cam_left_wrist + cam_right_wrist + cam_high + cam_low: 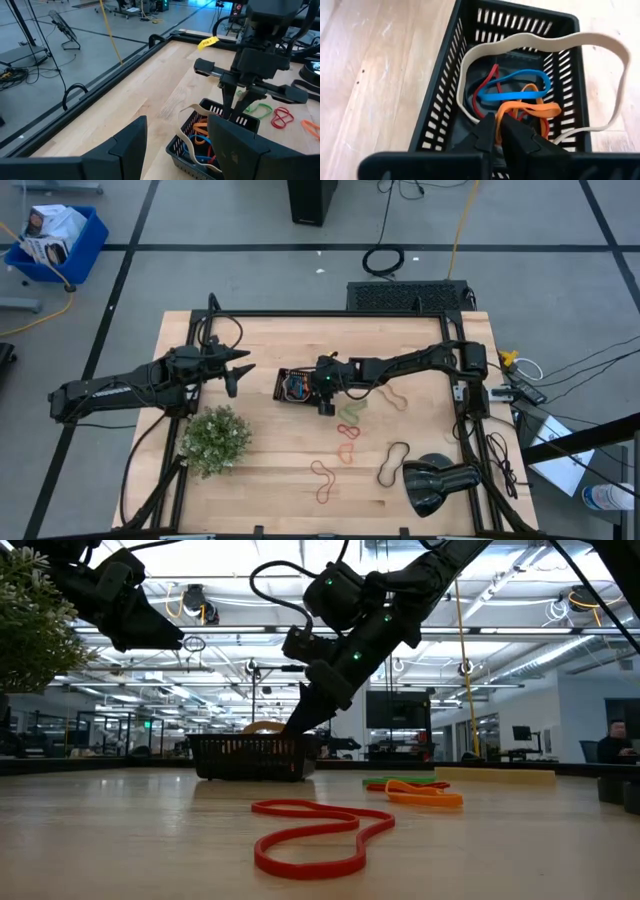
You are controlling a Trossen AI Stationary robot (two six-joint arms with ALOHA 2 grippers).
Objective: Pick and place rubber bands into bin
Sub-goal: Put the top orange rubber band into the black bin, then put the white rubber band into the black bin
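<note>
**High view: right gripper poised at the bin's edge, fingers pressed together**

High view coverage is showing the right gripper being held at the near edge of the bin, a small black mesh tray sitting near the middle of the desk. In the right wrist view, the gripper's fingers are being seen clenched together just above the bin's wall, with an orange band visibly caught between them. Inside the bin, red, blue and orange rubber bands are lying tangled, while a tan band is being draped over the rim, partly hanging outside. More bands are being left scattered on the desk: a green one, red ones, an orange one, a tan one, a black one and a red loop nearest the front. The left gripper is being held released above the desk, just beside the bin and apart from it, next to a green plant. A black lamp head is lying at the desk's right front corner.
</note>
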